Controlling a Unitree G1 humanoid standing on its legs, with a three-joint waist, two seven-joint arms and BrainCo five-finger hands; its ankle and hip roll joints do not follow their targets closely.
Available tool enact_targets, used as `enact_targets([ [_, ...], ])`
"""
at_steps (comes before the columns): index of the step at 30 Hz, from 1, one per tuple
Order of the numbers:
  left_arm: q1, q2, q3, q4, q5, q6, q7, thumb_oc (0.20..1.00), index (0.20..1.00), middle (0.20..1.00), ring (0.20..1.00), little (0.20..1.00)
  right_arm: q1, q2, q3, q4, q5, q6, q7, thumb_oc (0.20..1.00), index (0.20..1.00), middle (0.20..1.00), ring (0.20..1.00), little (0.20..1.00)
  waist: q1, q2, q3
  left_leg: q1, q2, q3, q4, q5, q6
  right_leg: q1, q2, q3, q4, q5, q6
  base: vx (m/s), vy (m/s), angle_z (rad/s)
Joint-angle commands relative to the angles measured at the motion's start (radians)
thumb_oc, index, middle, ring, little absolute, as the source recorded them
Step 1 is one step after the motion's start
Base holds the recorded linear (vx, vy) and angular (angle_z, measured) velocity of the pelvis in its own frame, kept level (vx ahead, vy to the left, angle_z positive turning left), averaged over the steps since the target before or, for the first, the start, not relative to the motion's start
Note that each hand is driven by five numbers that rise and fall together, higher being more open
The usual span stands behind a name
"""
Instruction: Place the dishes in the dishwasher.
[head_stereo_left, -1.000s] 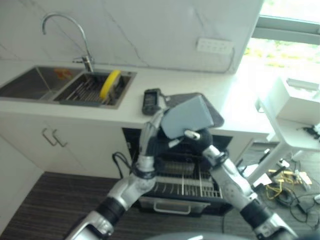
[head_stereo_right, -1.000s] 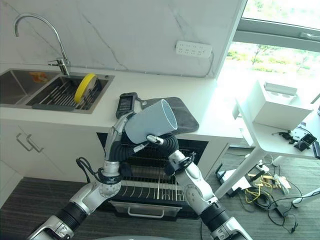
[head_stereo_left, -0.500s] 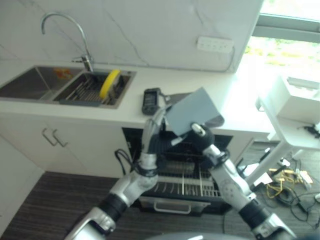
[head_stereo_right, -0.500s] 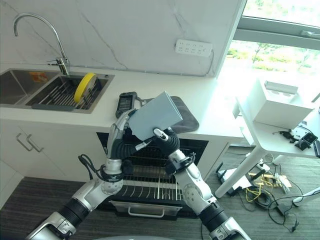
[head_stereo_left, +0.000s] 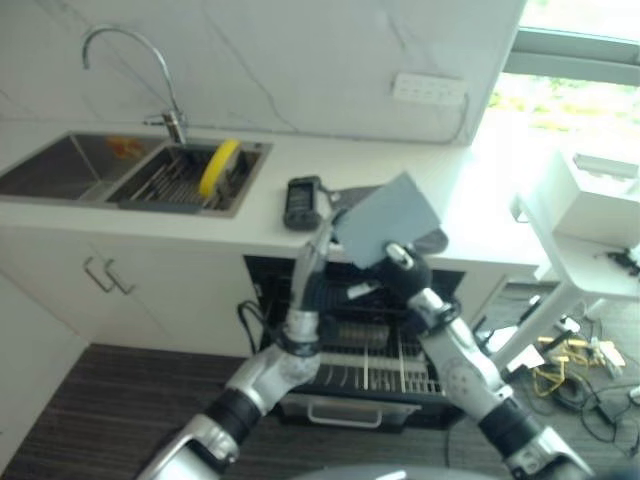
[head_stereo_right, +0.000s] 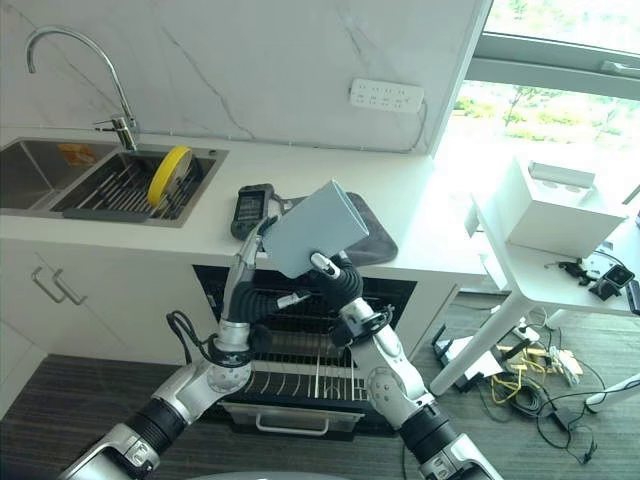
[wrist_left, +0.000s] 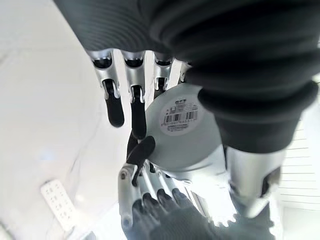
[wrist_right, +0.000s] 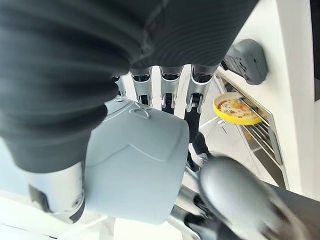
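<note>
Holding a grey-blue cup (head_stereo_right: 312, 228) between them, the two hands meet at the middle of the frame, above the open dishwasher (head_stereo_right: 300, 370) and in front of the white bench (head_stereo_right: 420, 215). The left hand (head_stereo_right: 250, 275) comes up from the lower left; in its own wrist view its fingers (wrist_left: 135, 107) reach straight past the cup's round base, which bears a white label, and its thumb stands clear of the cup. The right hand (head_stereo_right: 335, 285) comes in from the lower right, and in its wrist view its fingers (wrist_right: 167, 92) run straight along the far side of the cup's wall while its thumb (wrist_right: 235, 187) sits on the near side, so the cup is pinched between thumb and fingers. The cup is tilted, its base turned toward the lower left.

Below the hands, the dishwasher's wire rack (head_stereo_right: 310, 385) is pulled out over the dark floor. On the bench, a dark mat (head_stereo_right: 372, 235) lies just behind the cup and a black device (head_stereo_right: 249, 210) just to the left of it. In the upper left, a yellow plate (head_stereo_right: 168, 175) stands on edge in the sink's rack (head_stereo_right: 130, 190), beside a curved tap (head_stereo_right: 70, 45). A white side table (head_stereo_right: 560, 250) stands at the right edge.
</note>
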Motion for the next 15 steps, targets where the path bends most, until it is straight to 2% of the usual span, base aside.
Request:
enact_targets([
  [1,-0.053,-0.011,-0.034,0.043,-0.051,-0.078,-0.026,1.0,1.0,1.0,1.0,1.0,-0.085,0.056,-0.068,-0.055,-0.025,-0.072,-0.009,0.2,0.2,0.2,0.2,0.2,0.016,-0.005,0.019,0.027,0.038,-0.054,0.002,-0.077,0.007,0.031,-0.041,-0.012,0.006,-0.025,0.054,0.0,0.0,0.0],
  [10,-0.002,0.031,0.081,-0.065,-0.143,-0.138,-0.04,1.0,1.0,1.0,1.0,1.0,-0.028,0.041,-0.104,-0.071,-0.068,-0.092,-0.036,0.2,0.2,0.2,0.2,0.2,0.022,0.005,0.025,0.03,0.037,-0.063,0.002,-0.075,0.007,0.036,-0.043,-0.023,0.006,-0.025,0.049,0.0,0.0,0.0],
  [13,0.025,0.038,0.145,-0.142,-0.265,-0.149,-0.091,1.0,1.0,1.0,1.0,1.0,-0.008,0.034,-0.125,-0.096,-0.098,-0.092,-0.069,0.2,0.2,0.2,0.2,0.2,0.027,0.01,0.026,0.028,0.034,-0.07,0.002,-0.074,0.009,0.037,-0.046,-0.03,0.006,-0.025,0.047,0.0,0.0,0.0],
  [15,0.063,0.049,0.212,-0.23,-0.382,-0.141,-0.152,1.0,1.0,1.0,1.0,1.0,0.009,0.019,-0.16,-0.135,-0.133,-0.067,-0.096,0.2,0.2,0.2,0.2,0.2,0.033,0.016,0.029,0.027,0.032,-0.077,0.002,-0.073,0.01,0.038,-0.047,-0.035,0.006,-0.025,0.045,0.0,0.018,0.0],
])
